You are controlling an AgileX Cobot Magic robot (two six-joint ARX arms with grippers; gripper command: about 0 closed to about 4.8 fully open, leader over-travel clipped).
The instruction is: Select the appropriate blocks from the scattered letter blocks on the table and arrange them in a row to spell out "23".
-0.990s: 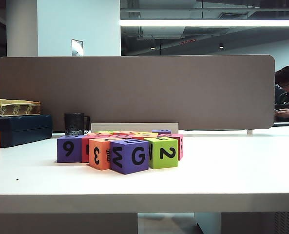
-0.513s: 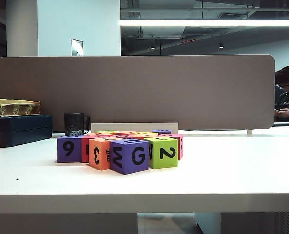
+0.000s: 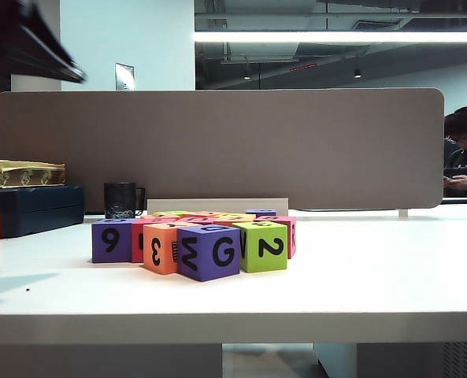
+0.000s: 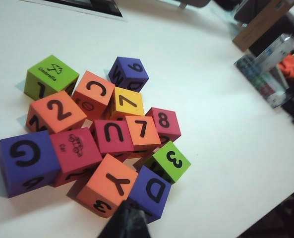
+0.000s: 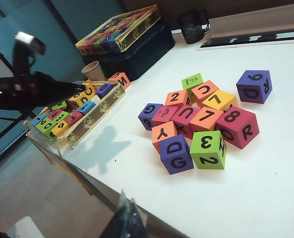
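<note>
At the centre of the table (image 3: 359, 276) the letter blocks sat clustered, the orange "3" block (image 3: 160, 247) left of the purple "G" cube (image 3: 210, 252) and the lime green "2" block (image 3: 264, 246) right of it. Up and to the left of them hung the left gripper (image 4: 128, 224), jaws together. The right gripper (image 5: 129, 224) sat low in its frame, its jaws shut.

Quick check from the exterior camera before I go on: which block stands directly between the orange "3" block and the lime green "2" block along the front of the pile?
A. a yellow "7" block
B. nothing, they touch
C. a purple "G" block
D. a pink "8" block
C: the purple "G" block stands at the front, with the orange "3" block on one side and the lime green "2" block on the other.
</note>
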